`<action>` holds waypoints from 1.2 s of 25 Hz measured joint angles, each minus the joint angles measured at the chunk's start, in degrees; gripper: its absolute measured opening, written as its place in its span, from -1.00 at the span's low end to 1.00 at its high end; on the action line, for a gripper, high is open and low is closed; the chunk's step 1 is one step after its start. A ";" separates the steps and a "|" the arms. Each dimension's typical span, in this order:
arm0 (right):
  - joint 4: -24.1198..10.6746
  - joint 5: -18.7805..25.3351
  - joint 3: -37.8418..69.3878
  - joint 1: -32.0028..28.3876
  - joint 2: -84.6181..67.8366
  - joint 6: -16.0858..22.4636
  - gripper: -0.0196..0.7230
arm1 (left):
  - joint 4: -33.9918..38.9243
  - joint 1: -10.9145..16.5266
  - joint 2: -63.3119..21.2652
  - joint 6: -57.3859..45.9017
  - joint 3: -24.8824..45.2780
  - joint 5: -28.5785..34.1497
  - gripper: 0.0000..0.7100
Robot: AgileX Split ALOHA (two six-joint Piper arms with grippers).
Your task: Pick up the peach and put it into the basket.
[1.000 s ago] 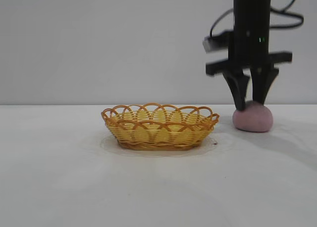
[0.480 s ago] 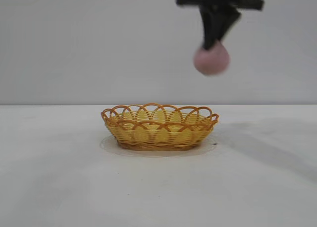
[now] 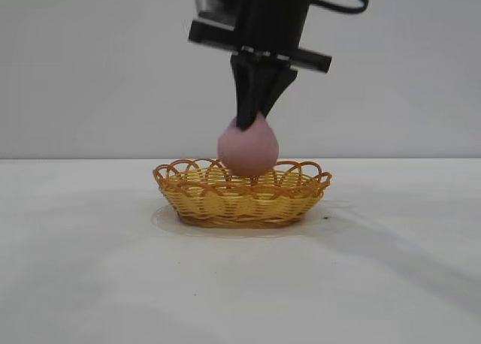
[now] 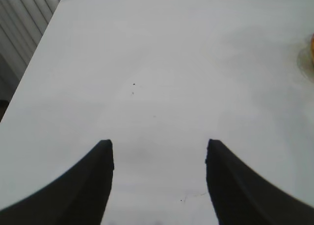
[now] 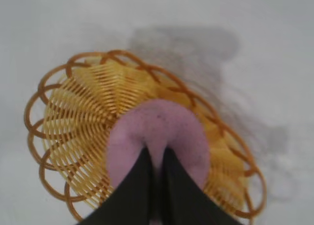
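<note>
The dusty pink peach [image 3: 248,149] hangs just above the middle of the yellow wicker basket [image 3: 197,197], its underside about level with the looped rim. My right gripper [image 3: 253,122] comes down from above and is shut on the peach's pointed top. In the right wrist view the two black fingers pinch a narrow ridge of the peach [image 5: 157,126], with the basket [image 5: 81,112] spread out below it. My left gripper [image 4: 158,151] shows only in its own wrist view, open over bare table with nothing between its fingers.
The basket stands on a white table [image 3: 90,269] before a plain grey wall. A sliver of the basket [image 4: 311,50] shows at the edge of the left wrist view. Bare tabletop lies on both sides of the basket.
The right gripper lifted the peach off the table at the right, carried it up and leftward, and has now come down with it over the basket. The left gripper has not moved.
</note>
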 joint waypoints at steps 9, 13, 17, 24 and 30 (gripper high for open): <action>0.46 2.97 0.00 0.00 -0.90 0.10 0.35 | 0.00 0.00 0.00 0.10 0.00 0.00 0.14; -0.02 3.86 0.00 0.00 -5.04 0.70 0.39 | 0.00 0.00 0.00 0.10 0.00 0.00 0.14; -2.88 4.35 0.00 -3.81 -8.77 2.70 0.46 | 0.00 0.00 0.00 0.10 0.00 0.00 0.14; -5.51 5.73 0.00 -19.64 -7.75 4.05 0.46 | 0.00 0.00 0.00 0.10 0.00 0.00 0.14; -5.40 5.62 0.00 -25.57 -5.97 4.16 0.46 | 0.00 0.00 0.00 0.10 0.00 0.00 0.14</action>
